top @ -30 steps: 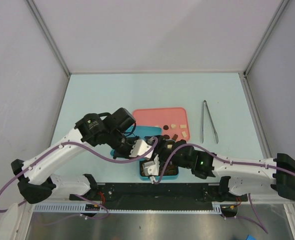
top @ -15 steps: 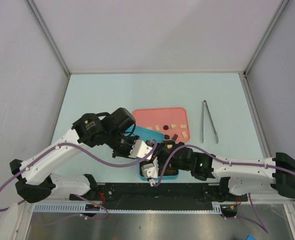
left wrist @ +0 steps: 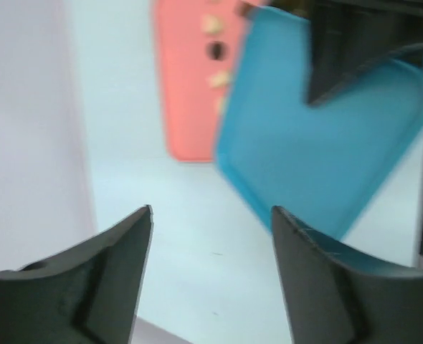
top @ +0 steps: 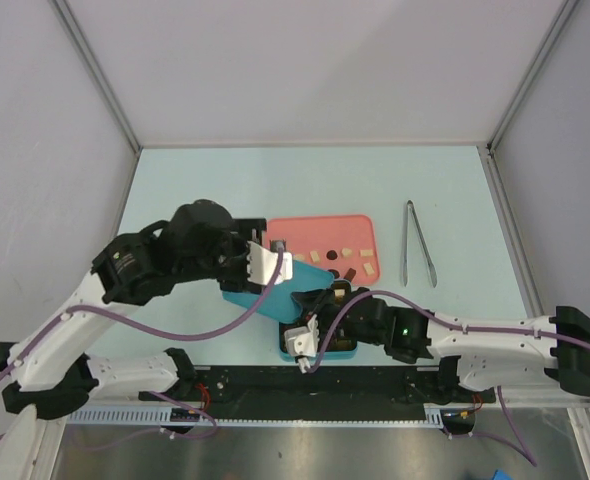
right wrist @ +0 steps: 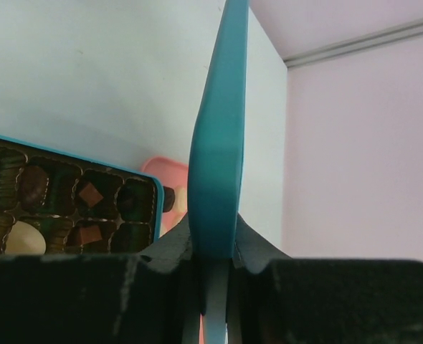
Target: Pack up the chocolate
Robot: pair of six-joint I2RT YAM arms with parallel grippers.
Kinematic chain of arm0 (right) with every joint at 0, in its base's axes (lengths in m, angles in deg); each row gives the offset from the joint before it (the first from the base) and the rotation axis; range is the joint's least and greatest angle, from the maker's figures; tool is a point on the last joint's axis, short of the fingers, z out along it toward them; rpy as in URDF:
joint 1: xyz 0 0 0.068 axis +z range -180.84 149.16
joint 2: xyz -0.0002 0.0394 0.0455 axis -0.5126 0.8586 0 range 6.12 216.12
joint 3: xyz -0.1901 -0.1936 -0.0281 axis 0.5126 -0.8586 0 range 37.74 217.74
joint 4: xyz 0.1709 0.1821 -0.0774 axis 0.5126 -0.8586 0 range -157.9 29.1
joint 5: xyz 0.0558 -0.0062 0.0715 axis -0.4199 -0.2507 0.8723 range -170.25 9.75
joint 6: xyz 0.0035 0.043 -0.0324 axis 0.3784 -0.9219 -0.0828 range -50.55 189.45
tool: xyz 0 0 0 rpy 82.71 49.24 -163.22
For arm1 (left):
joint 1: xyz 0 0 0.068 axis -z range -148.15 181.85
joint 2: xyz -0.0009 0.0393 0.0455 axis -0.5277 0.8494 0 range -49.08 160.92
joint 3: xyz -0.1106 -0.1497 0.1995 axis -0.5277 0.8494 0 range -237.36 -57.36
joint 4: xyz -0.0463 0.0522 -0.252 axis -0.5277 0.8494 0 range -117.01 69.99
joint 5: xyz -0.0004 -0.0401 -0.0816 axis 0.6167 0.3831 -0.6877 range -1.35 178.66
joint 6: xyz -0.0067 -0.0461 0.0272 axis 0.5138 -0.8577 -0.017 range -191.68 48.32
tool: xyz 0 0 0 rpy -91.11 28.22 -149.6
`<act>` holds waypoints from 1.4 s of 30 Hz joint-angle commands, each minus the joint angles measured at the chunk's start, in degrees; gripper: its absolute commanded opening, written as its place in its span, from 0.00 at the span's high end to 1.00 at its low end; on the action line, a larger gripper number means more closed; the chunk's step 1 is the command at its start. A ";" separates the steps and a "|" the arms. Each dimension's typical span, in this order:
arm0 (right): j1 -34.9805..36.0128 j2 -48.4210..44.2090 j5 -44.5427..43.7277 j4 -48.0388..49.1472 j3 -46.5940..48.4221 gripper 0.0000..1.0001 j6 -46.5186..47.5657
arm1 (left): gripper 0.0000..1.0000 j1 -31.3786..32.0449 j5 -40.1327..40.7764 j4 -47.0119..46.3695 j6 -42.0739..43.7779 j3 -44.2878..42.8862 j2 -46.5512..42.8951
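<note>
- Chocolate pieces [top: 346,252] are seen scattered on the pink tray [top: 305,232]. More are seated in the compartments of the teal box [right wrist: 158,211], among them a cream-white piece [right wrist: 24,236].
- The teal lid [right wrist: 219,143] is clamped at its edge between the closed fingers of the right gripper [right wrist: 213,249]. It is held tilted over the box and is seen edge-on by the right wrist camera.
- The left gripper [left wrist: 211,215] is held with its fingers spread and nothing between them, above the lid and tray.
- Metal tongs [top: 418,243] are laid on the table [top: 225,190], right of the pink tray and apart from it.
</note>
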 commanded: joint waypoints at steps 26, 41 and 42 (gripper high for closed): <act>-45.97 -0.86 54.91 -20.79 19.49 1.00 -104.42 | 0.00 -38.95 -7.97 -26.95 -20.75 18.14 -10.68; -44.30 -4.99 50.35 -2.15 -4.60 1.00 -124.48 | 0.00 -39.04 -12.81 -27.13 -18.03 27.73 -11.82; -44.30 -4.82 50.00 -1.80 -5.91 1.00 -124.39 | 0.00 -39.04 -12.98 -27.22 -17.94 28.25 -11.91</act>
